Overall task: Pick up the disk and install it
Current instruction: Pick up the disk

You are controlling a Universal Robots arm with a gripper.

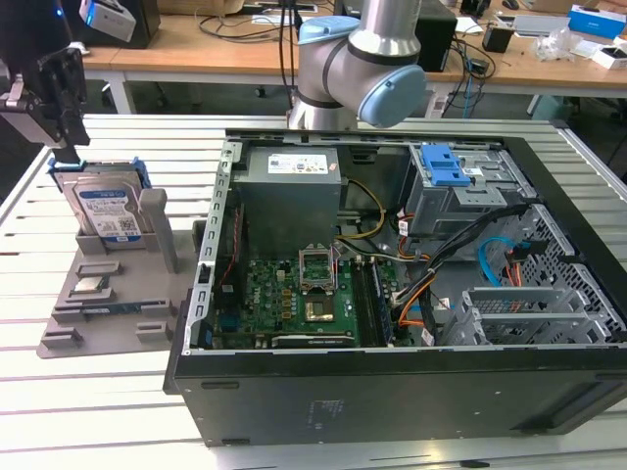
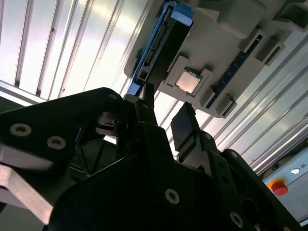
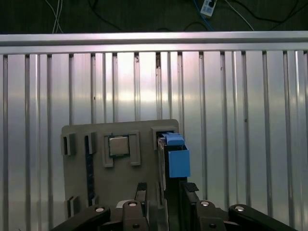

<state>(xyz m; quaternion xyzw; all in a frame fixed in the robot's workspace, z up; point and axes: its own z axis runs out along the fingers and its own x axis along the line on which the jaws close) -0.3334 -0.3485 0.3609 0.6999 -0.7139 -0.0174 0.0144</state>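
Observation:
The disk stands on edge in a grey holder tray at the exterior view's left, outside the computer case. It is silver with a white-and-blue label and a blue bracket. In both wrist views I see it edge-on, the disk with its blue bracket end, and the disk in line with the fingers. My black gripper hangs just above the disk's top edge. The gripper is open, one finger on each side of the disk's line, nothing held. Its fingertips stand apart.
An open computer case lies at the exterior view's right, with a motherboard and a grey drive cage with a blue latch. A small silver chip sits in the tray. A slatted metal table lies beneath.

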